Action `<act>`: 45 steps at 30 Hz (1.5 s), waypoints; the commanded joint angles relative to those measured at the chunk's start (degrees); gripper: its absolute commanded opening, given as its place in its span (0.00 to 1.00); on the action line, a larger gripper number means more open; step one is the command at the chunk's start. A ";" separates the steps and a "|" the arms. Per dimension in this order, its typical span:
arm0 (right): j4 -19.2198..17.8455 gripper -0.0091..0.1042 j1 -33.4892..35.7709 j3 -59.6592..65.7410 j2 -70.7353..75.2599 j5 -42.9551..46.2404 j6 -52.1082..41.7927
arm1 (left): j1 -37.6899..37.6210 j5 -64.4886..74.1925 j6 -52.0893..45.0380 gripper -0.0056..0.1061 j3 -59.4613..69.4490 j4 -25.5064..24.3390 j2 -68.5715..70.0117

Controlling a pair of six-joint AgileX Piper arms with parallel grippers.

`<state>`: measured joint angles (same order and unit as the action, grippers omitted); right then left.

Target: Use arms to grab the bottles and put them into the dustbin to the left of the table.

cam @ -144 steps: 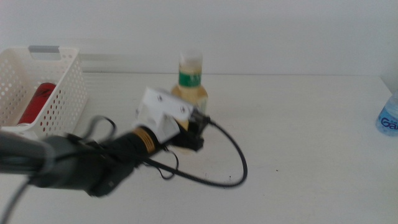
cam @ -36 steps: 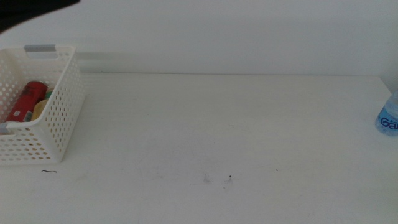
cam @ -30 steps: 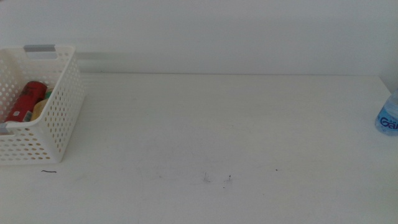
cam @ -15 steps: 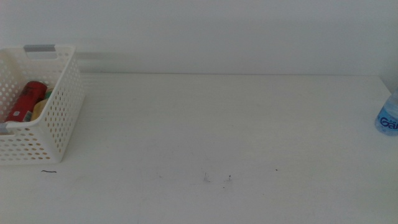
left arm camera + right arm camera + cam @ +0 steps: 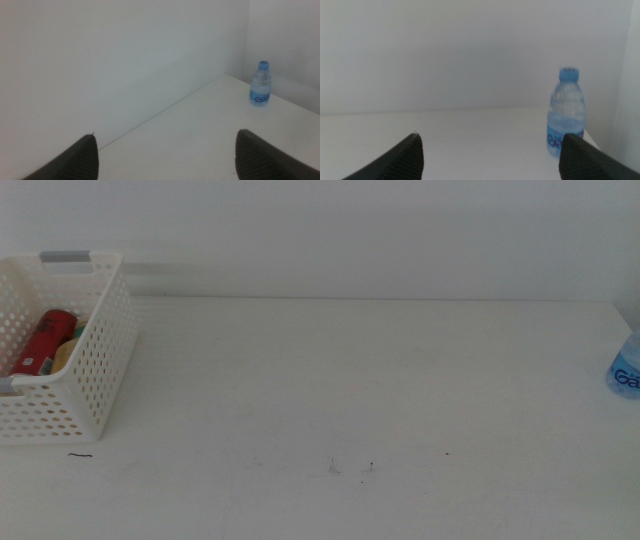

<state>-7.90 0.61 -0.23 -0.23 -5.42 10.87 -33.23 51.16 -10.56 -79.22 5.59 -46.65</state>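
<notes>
White table (image 5: 350,380), mostly bare. Dustbin (image 5: 95,370) at 9 o'clock, cut off by frame, holds can (image 5: 42,342) and half-hidden tea bottle (image 5: 66,352). Water bottle (image 5: 626,368) at 3 o'clock, cropped, upright, well beyond left gripper (image 5: 165,150) and right gripper (image 5: 490,150), both spread wide, empty.

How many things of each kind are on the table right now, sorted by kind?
Red can, lying in the dustbin: 1
Tea bottle, in the dustbin beside the can, mostly hidden: 1
Water bottle, upright at the table's right edge: 1
White dustbin: 1
Total: 4
Neither claw holds anything; the left claw and the right claw are both open.
</notes>
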 commanded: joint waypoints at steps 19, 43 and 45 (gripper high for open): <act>25.93 0.90 0.00 0.23 -73.18 62.19 -18.49 | -0.43 -0.44 0.14 0.89 -0.34 -0.14 0.11; 39.86 0.90 -0.09 -26.51 -112.36 75.39 -22.93 | -0.43 -0.44 0.10 0.89 -0.34 -1.72 0.11; 41.72 0.90 -0.09 -29.47 -114.74 75.39 -24.91 | -0.43 -0.44 0.10 0.89 -0.34 -1.72 0.11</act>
<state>32.04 0.61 -27.69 -113.29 68.92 -11.75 -33.23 51.27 -10.68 -79.22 3.87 -46.65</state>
